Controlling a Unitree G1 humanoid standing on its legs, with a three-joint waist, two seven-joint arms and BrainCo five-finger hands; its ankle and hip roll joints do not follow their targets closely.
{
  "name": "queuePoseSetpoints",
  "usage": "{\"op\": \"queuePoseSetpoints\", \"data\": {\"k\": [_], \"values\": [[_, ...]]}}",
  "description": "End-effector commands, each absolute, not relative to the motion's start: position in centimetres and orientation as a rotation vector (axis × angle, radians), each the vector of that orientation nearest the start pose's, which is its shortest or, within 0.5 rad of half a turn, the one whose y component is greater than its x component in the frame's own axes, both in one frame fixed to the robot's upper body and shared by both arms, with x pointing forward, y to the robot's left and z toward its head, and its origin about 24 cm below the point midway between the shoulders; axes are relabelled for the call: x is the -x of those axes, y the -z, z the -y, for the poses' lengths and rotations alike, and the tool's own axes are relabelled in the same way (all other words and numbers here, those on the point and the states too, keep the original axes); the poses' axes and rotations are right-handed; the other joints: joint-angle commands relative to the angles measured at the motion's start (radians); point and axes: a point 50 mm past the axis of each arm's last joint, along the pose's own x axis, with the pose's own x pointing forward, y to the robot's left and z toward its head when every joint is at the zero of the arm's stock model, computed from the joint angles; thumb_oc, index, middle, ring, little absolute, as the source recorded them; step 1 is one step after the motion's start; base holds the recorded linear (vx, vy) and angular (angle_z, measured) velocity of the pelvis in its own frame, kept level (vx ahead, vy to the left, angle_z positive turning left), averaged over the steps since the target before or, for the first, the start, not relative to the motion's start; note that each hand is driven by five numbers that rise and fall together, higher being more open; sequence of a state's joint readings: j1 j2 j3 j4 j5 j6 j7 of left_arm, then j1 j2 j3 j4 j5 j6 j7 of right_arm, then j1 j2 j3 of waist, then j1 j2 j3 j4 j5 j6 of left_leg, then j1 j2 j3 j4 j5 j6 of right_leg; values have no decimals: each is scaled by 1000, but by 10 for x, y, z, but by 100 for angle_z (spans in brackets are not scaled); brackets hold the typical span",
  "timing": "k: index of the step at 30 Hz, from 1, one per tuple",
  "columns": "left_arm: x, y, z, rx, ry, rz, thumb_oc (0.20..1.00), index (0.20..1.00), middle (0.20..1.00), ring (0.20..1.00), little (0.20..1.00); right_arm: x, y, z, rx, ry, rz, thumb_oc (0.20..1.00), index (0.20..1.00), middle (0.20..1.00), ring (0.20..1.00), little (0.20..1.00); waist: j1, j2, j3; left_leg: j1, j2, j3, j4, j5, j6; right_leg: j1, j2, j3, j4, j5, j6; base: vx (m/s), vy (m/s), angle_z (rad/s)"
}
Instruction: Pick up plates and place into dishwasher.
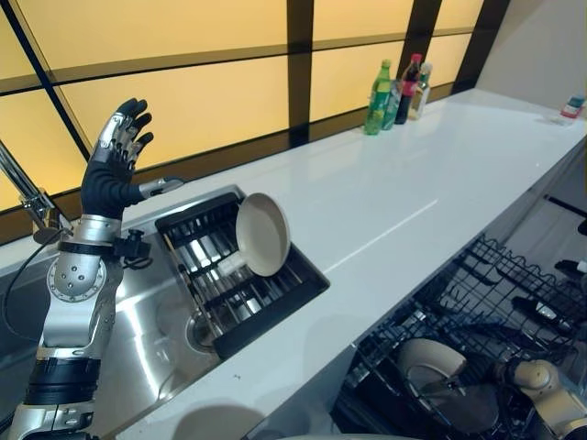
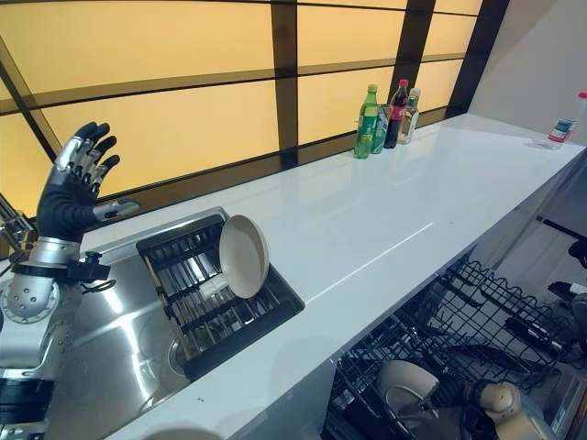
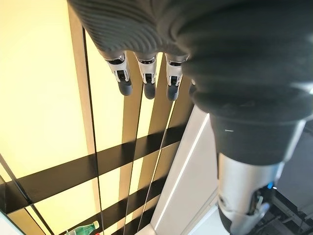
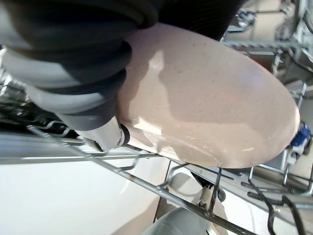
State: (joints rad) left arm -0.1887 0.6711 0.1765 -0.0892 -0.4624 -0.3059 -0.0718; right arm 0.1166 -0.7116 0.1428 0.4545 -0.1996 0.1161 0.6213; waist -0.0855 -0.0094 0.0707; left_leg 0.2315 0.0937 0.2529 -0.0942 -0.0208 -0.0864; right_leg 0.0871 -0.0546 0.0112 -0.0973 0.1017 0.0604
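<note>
A cream plate (image 1: 263, 234) stands on edge in the black drying rack (image 1: 275, 302) set in the sink. My left hand (image 1: 115, 174) is raised high above the sink's left side, open, its fingers (image 3: 124, 83) straight and holding nothing. Down at the lower right, the dishwasher rack (image 1: 486, 275) is pulled out. My right hand (image 4: 68, 63) reaches into it with a second cream plate (image 4: 210, 98), its thumb (image 4: 105, 134) lying on the plate's face near the rim. That plate (image 1: 424, 359) sits between the rack's wires. The fingers behind it are hidden.
The white counter (image 1: 413, 183) runs back to the right, with three bottles (image 1: 381, 96) by the window and a small bottle (image 1: 573, 105) at the far end. A faucet (image 1: 27, 197) stands left of the steel sink (image 1: 156, 312).
</note>
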Motion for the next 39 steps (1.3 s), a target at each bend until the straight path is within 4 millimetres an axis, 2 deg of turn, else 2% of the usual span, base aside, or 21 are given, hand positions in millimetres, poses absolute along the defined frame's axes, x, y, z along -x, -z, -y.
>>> {"op": "queuePoseSetpoints", "data": {"k": [1,7,15,16,17,18,23,30,35,39], "values": [[-261,-220,-253,-265,73,724,1000,1000,1000,1000,1000,-147,80,271,643,-725,-1041,200,200,200,200,200,12,-6,-2,-47,-10,-63,7,-14,19,15,-44,-52,10,-64,62,14,6,9],[-263,-224,-251,-257,81,729,1000,1000,1000,1000,1000,-139,91,267,690,-738,-1093,200,200,200,200,200,16,-4,-2,-41,-8,-63,7,-16,18,23,-45,-56,10,-66,64,3,6,4],[-263,-223,-252,-255,81,728,1000,1000,1000,1000,1000,-142,87,270,714,-706,-1083,200,200,200,200,200,13,-7,-9,-32,-11,-64,7,-21,18,31,-46,-56,10,-68,66,2,8,3],[-263,-224,-252,-254,80,728,1000,1000,1000,1000,1000,-143,85,271,709,-688,-1072,438,438,438,438,438,12,-7,-10,-30,-11,-64,7,-21,19,32,-45,-55,10,-68,66,0,0,0],[-263,-223,-252,-254,79,727,1000,1000,1000,1000,1000,-145,83,272,703,-672,-1059,790,790,790,790,790,11,-7,-10,-29,-11,-64,7,-22,19,33,-45,-55,10,-68,66,0,0,0],[-263,-223,-253,-255,78,727,1000,1000,1000,1000,1000,-148,81,272,698,-649,-1042,1000,1000,1000,1000,1000,9,-7,-10,-27,-10,-62,7,-23,19,35,-45,-55,10,-68,65,0,0,0],[-263,-223,-257,-254,72,730,1000,1000,1000,1000,1000,-162,67,280,696,-550,-966,1000,1000,1000,1000,1000,1,-8,-13,-21,-10,-58,7,-25,20,37,-42,-50,10,-67,65,0,0,0],[-261,-220,-264,-257,52,727,1000,1000,1000,1000,1000,-186,34,296,730,-411,-826,1000,1000,1000,1000,1000,-14,-6,-17,-10,-16,-55,7,-32,27,38,-35,-32,10,-66,63,0,0,0],[-259,-215,-269,-309,24,717,1000,1000,1000,1000,1000,-205,0,303,764,-317,-678,1000,1000,1000,1000,1000,-30,-1,-18,-3,-16,-41,7,-34,30,37,-30,-23,10,-64,60,-23,-3,-6],[-257,-212,-277,-530,-34,702,1000,1000,1000,1000,1000,-221,-42,308,800,-215,-495,1000,1000,1000,1000,1000,-49,5,-20,2,-12,-24,7,-35,32,34,-24,-14,10,-63,57,-40,-41,-7]]}}
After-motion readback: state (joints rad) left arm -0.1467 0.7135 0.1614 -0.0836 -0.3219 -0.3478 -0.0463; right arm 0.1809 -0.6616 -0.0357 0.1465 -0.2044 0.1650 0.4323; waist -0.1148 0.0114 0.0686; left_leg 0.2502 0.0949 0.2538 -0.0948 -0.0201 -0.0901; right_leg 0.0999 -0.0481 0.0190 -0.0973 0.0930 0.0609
